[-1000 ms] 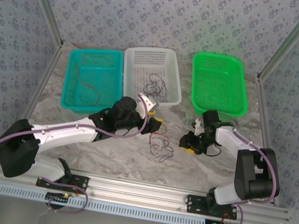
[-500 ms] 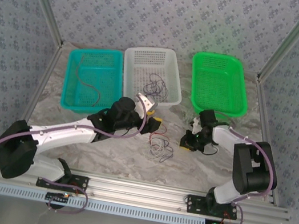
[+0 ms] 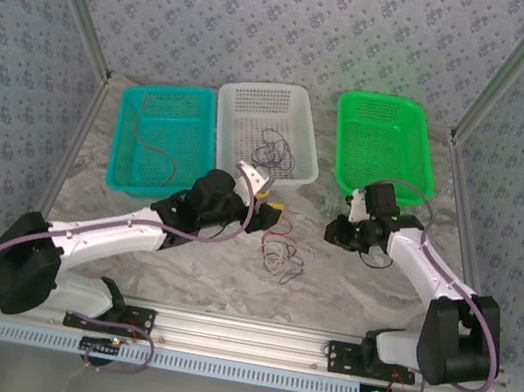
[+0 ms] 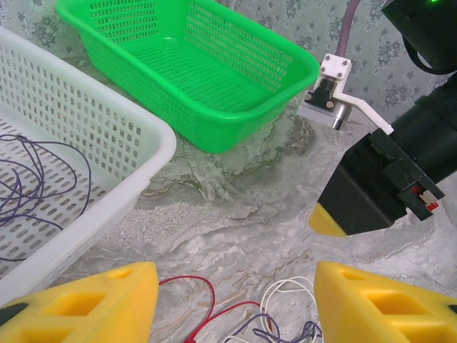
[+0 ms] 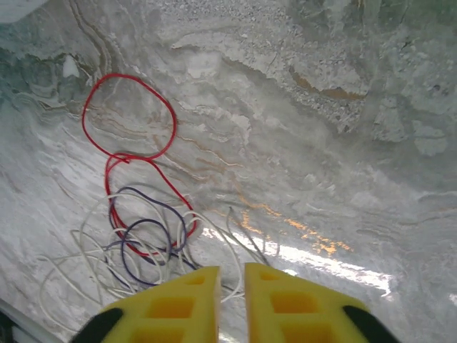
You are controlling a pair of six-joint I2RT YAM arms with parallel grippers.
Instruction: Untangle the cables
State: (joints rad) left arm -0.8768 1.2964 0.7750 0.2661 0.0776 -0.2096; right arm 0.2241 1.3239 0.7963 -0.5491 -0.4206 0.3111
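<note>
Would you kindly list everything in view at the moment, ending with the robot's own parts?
teal basket: one, teal, far left of the table
white basket: one, white, far middle
green basket: one, green, far right
reddish cable: one, in the teal basket
purple cable: one, dark purple, in the white basket
cable tangle: one heap of red, purple and whitish wires, on the table between the arms
table: one, grey marbled
left gripper: one, yellow jaws wide apart, above the tangle
right gripper: one, yellow jaws a narrow slit apart, beside the tangle
</note>
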